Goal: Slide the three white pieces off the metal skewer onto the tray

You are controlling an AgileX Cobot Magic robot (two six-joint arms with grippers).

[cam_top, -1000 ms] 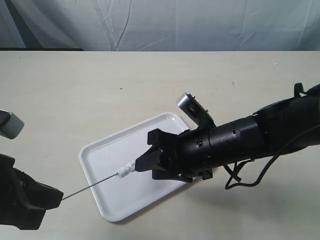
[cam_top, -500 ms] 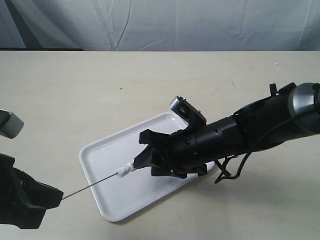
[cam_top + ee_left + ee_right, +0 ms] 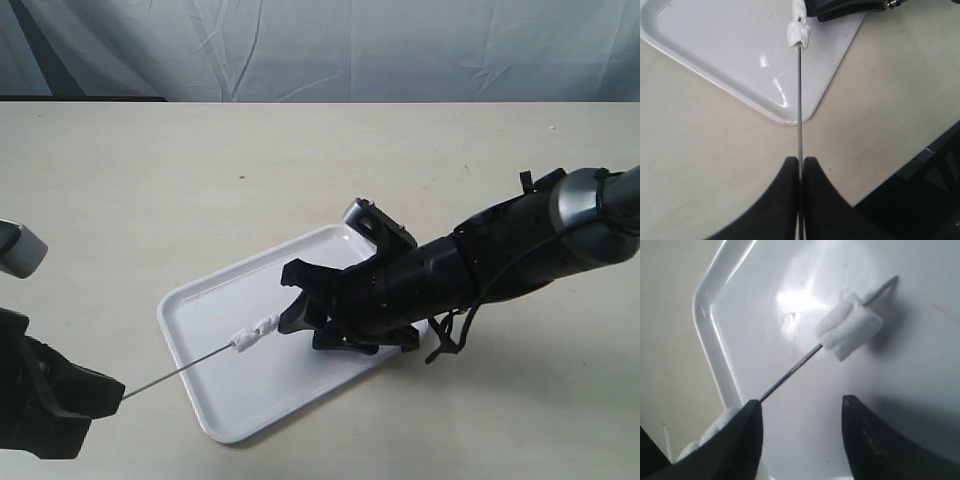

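I cannot count the white pieces, one half-hidden behind my released right fingers, threaded on the metal skewer over the tray; left fingers clench the skewer beyond the tray's corner.

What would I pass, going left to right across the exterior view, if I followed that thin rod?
left gripper, shut on the rod's end → metal skewer, its bare stretch → white pieces threaded on it → right gripper, open → right arm
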